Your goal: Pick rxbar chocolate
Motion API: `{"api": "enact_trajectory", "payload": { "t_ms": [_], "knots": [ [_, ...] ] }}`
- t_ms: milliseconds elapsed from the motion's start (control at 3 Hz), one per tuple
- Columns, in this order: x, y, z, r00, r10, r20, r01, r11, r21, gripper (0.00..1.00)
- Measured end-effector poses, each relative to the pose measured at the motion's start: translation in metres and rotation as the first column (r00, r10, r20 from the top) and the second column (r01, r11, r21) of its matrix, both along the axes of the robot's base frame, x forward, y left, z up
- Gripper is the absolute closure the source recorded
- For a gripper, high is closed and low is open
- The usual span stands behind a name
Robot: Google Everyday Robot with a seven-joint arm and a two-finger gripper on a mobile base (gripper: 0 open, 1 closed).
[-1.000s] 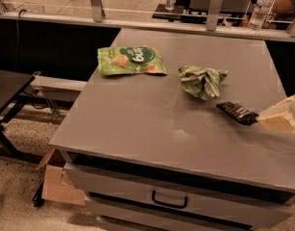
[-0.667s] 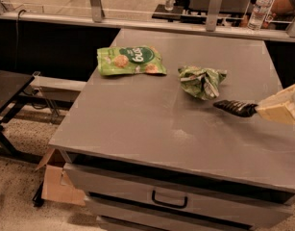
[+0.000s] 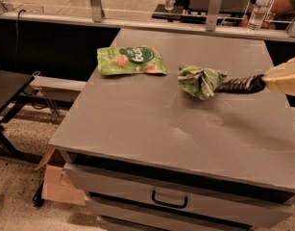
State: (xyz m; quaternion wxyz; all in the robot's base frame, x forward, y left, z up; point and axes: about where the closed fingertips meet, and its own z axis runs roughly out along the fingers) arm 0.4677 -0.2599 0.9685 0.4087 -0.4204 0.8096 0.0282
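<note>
The rxbar chocolate [image 3: 238, 84], a narrow black bar with white lettering, hangs above the grey table [image 3: 152, 124] at the right, its left end next to the wrinkly green-and-white wrapper [image 3: 200, 80]. My gripper [image 3: 265, 82] comes in from the right edge, cream-coloured, and is shut on the bar's right end. The bar is off the tabletop and throws a shadow below it. A flat green snack bag with a dark round logo [image 3: 130, 60] lies at the back left of the table.
The table has a drawer with a black handle [image 3: 169, 199] at the front. A cardboard box [image 3: 58, 182] sits on the floor at its left. A black stand [image 3: 7, 93] is at the far left. A counter with water bottles [image 3: 259, 4] runs behind.
The black bar has risen off the tabletop and shifted up towards the wrinkly wrapper, held by my gripper. The green bag and wrapper have not moved.
</note>
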Motion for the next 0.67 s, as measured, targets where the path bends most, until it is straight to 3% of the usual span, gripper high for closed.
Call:
{"api": "enact_trajectory", "payload": {
  "t_ms": [333, 667],
  "knots": [
    [0.0034, 0.0052, 0.0207, 0.9984, 0.023, 0.053, -0.023, 1.000, 0.008, 1.00],
    [0.0034, 0.0052, 0.0207, 0.9984, 0.023, 0.053, -0.023, 1.000, 0.008, 1.00]
  ]
}}
